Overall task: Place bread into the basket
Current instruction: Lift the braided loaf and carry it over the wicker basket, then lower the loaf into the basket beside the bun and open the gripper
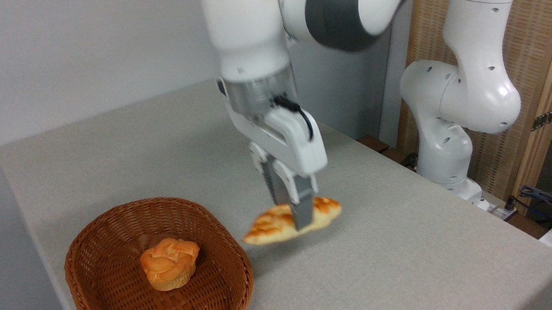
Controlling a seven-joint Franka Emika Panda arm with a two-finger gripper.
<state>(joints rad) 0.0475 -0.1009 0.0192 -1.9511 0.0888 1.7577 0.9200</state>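
So the gripper [296,211] is clamped across the middle of the braided loaf [290,221], which seems to hang just above the table [395,263], a little to the right of the wicker basket [102,230] and not over its rim yet. To do this bit well I'd carry it left until it's over the open weave beside the round bun [169,263] already in there, then lower and let go. Loaf's golden with toasted orange-brown patches, pointed ends, tilted down toward the basket.
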